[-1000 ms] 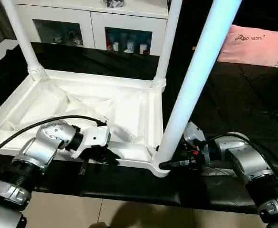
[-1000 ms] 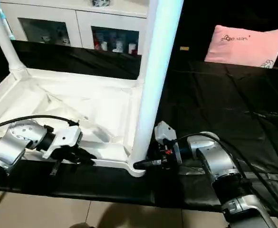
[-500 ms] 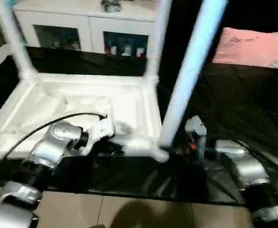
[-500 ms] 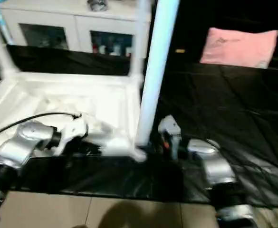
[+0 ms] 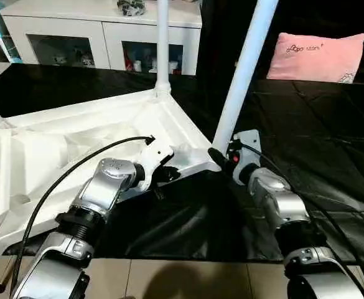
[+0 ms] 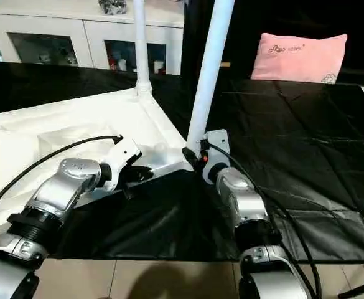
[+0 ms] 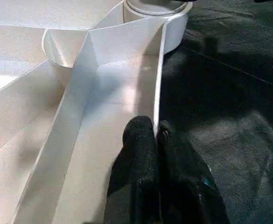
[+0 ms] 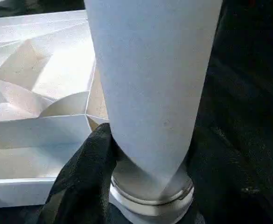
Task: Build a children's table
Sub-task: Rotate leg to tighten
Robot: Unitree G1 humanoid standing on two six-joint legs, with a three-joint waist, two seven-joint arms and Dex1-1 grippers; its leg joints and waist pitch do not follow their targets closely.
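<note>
White tabletop (image 5: 76,143) has swung round since a second ago, left gripper (image 7: 156,133) pinching its rim, right gripper (image 8: 145,154) clamped on the near leg (image 5: 244,68), repositioning for the remaining corner.

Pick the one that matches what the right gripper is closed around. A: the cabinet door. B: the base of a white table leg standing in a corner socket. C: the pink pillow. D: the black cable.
B: in the right wrist view the right gripper has its black fingers on either side of the near leg, just above the corner socket of the upturned tabletop.
</note>
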